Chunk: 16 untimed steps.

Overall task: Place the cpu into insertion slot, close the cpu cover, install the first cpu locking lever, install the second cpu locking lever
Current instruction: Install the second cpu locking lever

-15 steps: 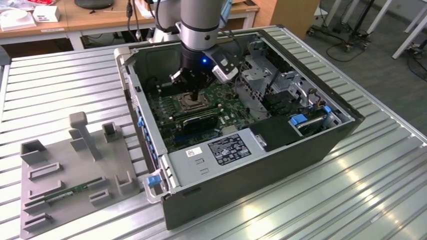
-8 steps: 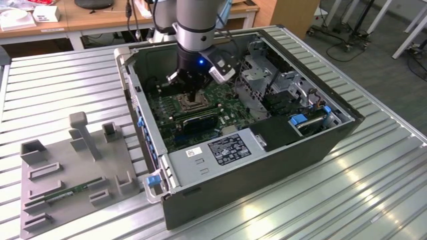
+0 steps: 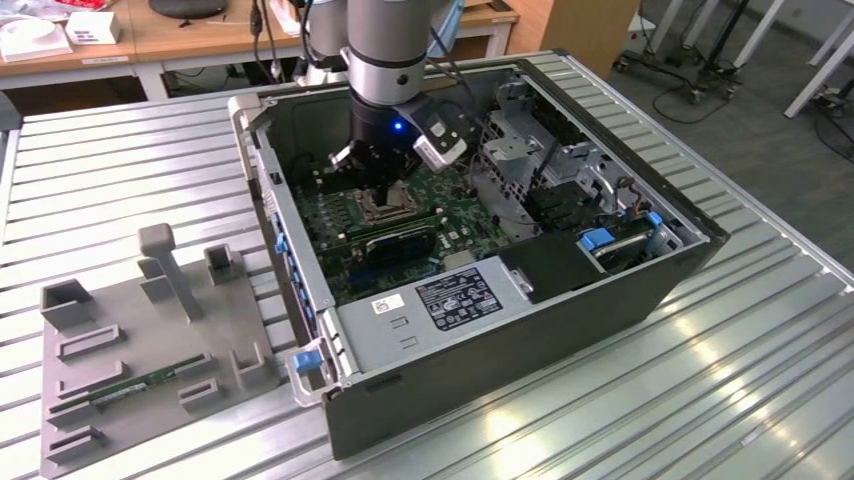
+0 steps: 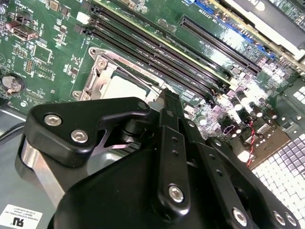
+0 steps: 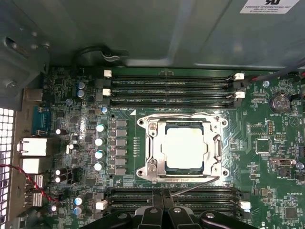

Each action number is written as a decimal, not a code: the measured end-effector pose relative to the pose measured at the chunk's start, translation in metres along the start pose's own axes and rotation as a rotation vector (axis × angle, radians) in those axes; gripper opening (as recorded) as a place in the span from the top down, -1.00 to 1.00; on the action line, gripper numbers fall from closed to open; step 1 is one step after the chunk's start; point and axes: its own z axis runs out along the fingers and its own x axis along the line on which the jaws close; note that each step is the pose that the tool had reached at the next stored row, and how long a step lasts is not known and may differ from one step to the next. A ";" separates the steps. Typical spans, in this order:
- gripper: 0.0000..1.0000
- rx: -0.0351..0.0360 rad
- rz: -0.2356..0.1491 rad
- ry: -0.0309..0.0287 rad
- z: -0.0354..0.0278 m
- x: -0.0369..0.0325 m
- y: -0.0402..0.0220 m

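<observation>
A robot arm reaches down into an open computer case point(image 3: 627, 290) lying on its side on a ribbed metal desk point(image 3: 747, 380), its claw point(image 3: 388, 203) poised just above the green motherboard point(image 3: 441, 195). In the first wrist view the claw point(image 5: 166, 202) shows its two black fingers pressed together, holding nothing, their tips at the edge of the socket nearest the camera, close to a thin wire lever point(image 5: 193, 185) that slants away from the socket frame.

The cpu point(image 5: 185, 147) already sits in the insertion slot point(image 5: 217, 151), its pale metal top showing through the square opening of the cpu cover point(image 5: 160, 148), which lies flat over it. A second wire lever point(image 5: 183, 114) runs along the far edge of the socket, beside the long black memory slots point(image 5: 171, 87). More memory slots point(image 5: 209, 196) flank the near edge, just under the fingertips.

In the second wrist view the claw's black body fills the foreground, with the cpu point(image 4: 125, 88) and its silvery cover point(image 4: 99, 76) partly hidden behind it.

Near the desk's edge at the exterior view's left stands a grey parts tray point(image 3: 127, 340) with upright holders, a green memory stick point(image 3: 134, 386) lying in one of its grooves.
</observation>
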 end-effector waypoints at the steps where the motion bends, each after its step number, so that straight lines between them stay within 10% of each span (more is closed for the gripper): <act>1: 0.79 -0.0001 0.000 -0.0001 0.0001 0.0001 0.0000; 16: 0.79 -0.0001 0.000 -0.0003 0.0081 0.0012 -0.0008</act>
